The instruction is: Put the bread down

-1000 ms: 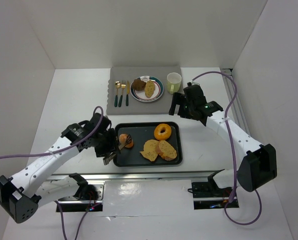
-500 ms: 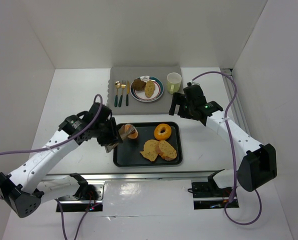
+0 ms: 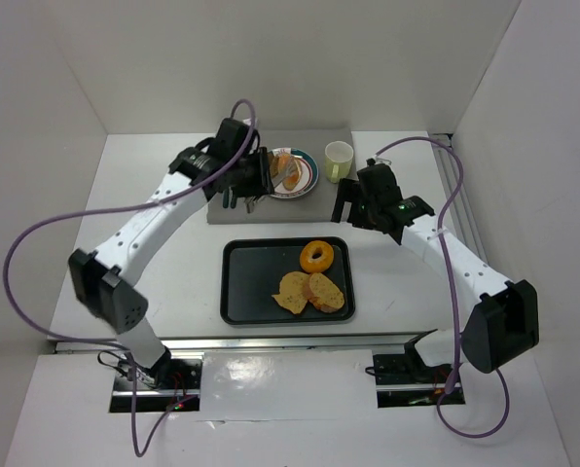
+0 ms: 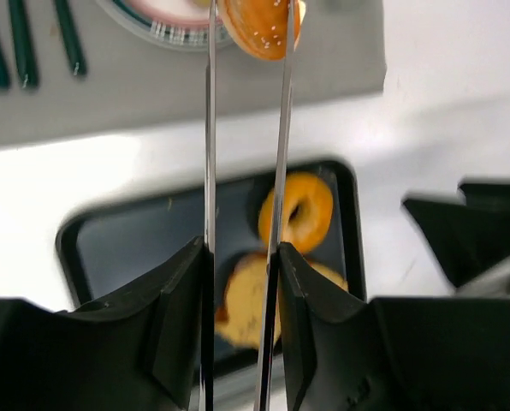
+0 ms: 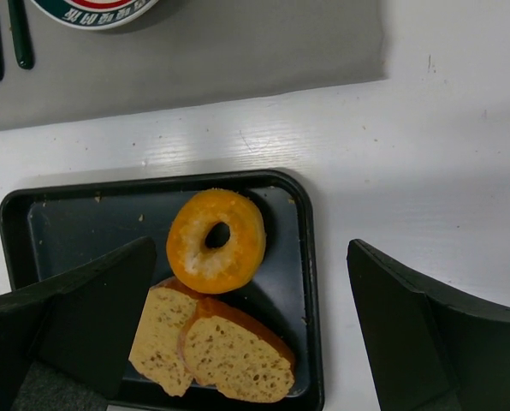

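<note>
My left gripper (image 3: 259, 173) is shut on metal tongs (image 4: 210, 128). The tongs pinch an orange seeded bun (image 4: 259, 26), held just over the near edge of the white plate (image 3: 308, 175) on the grey placemat (image 3: 314, 206). The bun also shows in the top view (image 3: 281, 163), next to a bread slice (image 3: 293, 175) on the plate. My right gripper (image 3: 353, 206) is open and empty, hovering right of the mat, above the far right corner of the black tray (image 3: 234, 292). In the right wrist view, the right gripper (image 5: 251, 257) looks down on the tray (image 5: 311, 282).
The tray holds a glazed doughnut (image 3: 316, 257) and two bread slices (image 3: 309, 291). A pale cup (image 3: 339, 161) stands on the mat's right side. Green-handled cutlery (image 3: 234, 198) lies on its left, partly hidden by the left arm. White walls enclose the table.
The left arm has lifted the bun in the tongs off the tray's left side and carried it far and right to the plate. The right arm has not moved.
</note>
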`<state>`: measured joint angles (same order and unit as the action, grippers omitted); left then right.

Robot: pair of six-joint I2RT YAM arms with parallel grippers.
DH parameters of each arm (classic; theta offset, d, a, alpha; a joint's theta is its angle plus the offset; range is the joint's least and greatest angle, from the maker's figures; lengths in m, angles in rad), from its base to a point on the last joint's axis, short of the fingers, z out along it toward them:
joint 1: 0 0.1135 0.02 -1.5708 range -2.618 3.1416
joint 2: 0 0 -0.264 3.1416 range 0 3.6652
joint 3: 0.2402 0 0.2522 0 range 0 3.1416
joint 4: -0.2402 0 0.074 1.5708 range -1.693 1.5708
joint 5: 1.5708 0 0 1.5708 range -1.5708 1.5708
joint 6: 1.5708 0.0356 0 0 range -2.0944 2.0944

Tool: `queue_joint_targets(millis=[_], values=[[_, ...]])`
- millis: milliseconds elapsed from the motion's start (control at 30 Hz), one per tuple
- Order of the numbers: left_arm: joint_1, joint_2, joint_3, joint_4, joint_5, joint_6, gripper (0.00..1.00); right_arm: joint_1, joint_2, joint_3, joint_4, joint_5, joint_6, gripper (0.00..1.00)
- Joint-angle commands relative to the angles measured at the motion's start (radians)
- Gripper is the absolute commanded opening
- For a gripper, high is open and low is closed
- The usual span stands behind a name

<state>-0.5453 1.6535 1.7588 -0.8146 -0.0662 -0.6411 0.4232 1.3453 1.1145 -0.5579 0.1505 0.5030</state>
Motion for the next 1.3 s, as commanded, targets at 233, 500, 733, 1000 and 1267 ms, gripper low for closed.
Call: queue_joint_targets(millis=[233, 500, 733, 1000, 1267], values=[[0.035, 0.409, 0.370, 0.078, 0.086, 0.132, 0.28, -0.011, -0.035, 0.030, -0.031, 0.072, -0.012, 1.00], [0.035, 0.466, 0.363, 0.078, 0.086, 0.132, 0.47, -0.029, -0.035, 0.016, -0.031, 0.072, -0.012, 1.00], [0.035, 0.425, 0.318, 0.088, 0.066, 0.141, 0.64, -0.029, -0.026, 0.016, -0.031, 0.054, -0.012, 1.00], [0.035, 0.320, 0.327, 0.088, 0.034, 0.141, 0.64, -0.029, -0.035, 0.016, -0.031, 0.054, -0.012, 1.00], [0.074, 0.122, 0.273, 0.043, -0.121, 0.181, 0.58, -0.029, -0.055, 0.016, -0.031, 0.044, -0.012, 1.00]])
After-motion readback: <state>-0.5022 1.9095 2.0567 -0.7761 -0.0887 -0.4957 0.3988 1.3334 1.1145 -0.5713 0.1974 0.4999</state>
